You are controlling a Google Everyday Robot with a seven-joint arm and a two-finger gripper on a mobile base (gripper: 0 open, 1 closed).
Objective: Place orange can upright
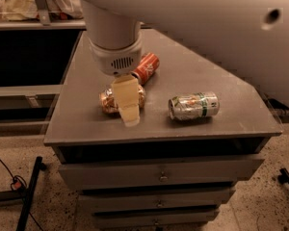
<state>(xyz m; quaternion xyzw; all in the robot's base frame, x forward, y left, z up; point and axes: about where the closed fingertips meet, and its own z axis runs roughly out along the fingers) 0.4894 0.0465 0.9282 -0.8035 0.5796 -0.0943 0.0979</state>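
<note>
The orange can (107, 100), mottled gold-orange and brown, lies on its side near the front left of the grey cabinet top (231, 105). My gripper (127, 107) hangs from the white arm right over it. Its cream finger covers the can's middle, so only the can's two ends show. The can is not lifted.
A plain red-orange can (147, 67) lies on its side just behind the gripper. A green-and-white can (193, 106) lies on its side to the right. The cabinet has drawers (160, 176) below. A black stand leg (28, 196) is on the floor at the left.
</note>
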